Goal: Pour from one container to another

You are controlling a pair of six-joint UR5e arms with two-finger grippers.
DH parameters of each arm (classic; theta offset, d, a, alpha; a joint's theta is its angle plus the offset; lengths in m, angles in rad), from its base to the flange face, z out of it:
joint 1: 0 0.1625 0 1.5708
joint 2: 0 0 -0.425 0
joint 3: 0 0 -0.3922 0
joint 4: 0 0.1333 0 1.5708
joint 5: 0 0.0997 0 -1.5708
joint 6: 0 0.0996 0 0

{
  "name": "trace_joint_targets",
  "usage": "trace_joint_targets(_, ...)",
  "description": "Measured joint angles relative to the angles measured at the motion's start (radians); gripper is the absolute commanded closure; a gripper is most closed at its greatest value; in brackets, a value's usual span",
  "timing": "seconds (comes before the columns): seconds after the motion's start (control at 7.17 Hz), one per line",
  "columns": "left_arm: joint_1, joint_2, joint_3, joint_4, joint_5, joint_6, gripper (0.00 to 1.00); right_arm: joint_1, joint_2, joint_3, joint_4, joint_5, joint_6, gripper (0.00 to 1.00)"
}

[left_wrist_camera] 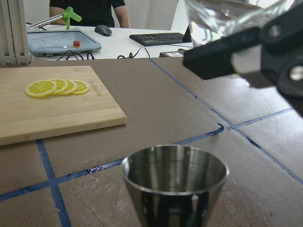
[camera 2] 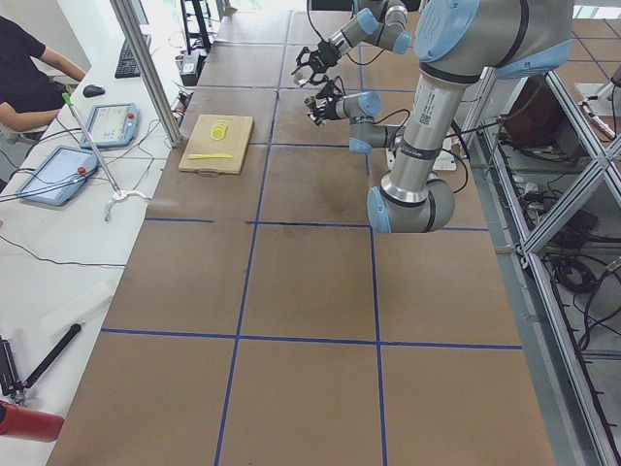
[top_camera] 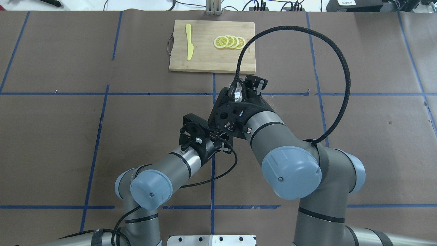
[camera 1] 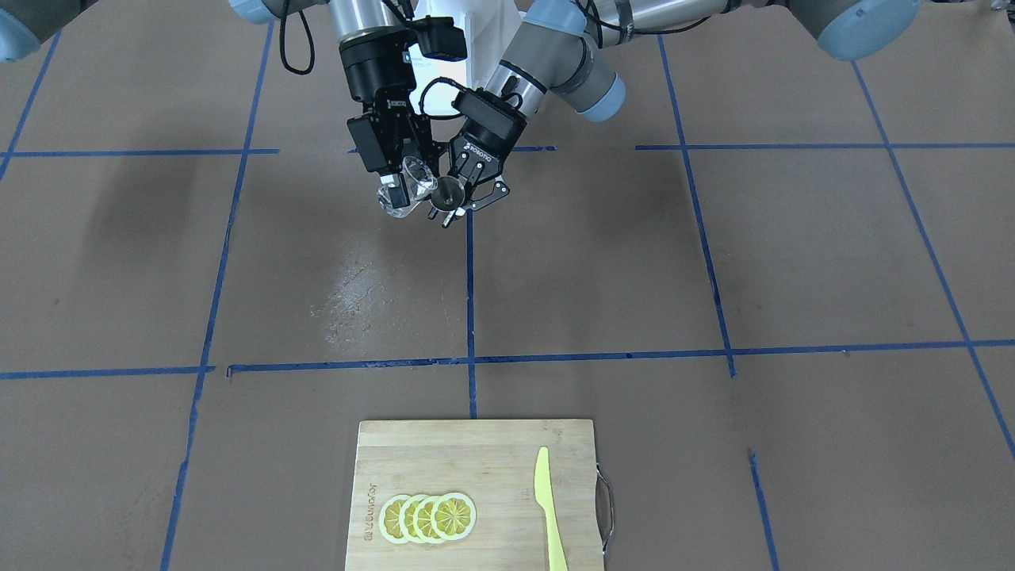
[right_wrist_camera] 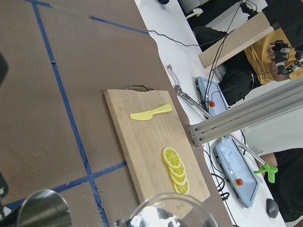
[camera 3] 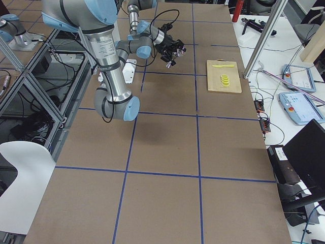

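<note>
My left tool (camera 1: 457,197) clamps the cup (left_wrist_camera: 175,182); my right tool (camera 1: 399,181) clamps the tilted glass (left_wrist_camera: 222,16) at its 1 o'clock.

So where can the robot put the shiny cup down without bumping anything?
The brown table is bare between the grippers and the cutting board, and on both sides of that board. It is crowded up where the left gripper with the metal cup meets the right gripper with the glass. The board carries lemon slices and a knife.
</note>
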Motion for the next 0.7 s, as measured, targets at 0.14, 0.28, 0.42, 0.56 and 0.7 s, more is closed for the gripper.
trace_joint_targets(0.14,0.0,-0.001,0.0,0.0,0.0,0.0,1.0,0.0,0.004,0.0,-0.001,-0.012,-0.038,1.0)
trace_joint_targets(0.28,0.0,-0.003,0.001,0.0,-0.001,0.0,1.0,-0.001,0.006,0.0,-0.001,-0.019,-0.056,1.0)
trace_joint_targets(0.42,0.0,-0.008,0.006,0.0,-0.001,0.0,1.0,-0.002,0.008,-0.001,-0.003,-0.022,-0.066,1.0)
trace_joint_targets(0.56,0.001,-0.016,0.018,0.0,-0.001,0.0,1.0,-0.002,0.011,-0.001,-0.009,-0.026,-0.078,1.0)
trace_joint_targets(0.7,0.001,-0.023,0.027,0.0,-0.001,0.0,1.0,-0.002,0.014,-0.001,-0.015,-0.033,-0.095,1.0)
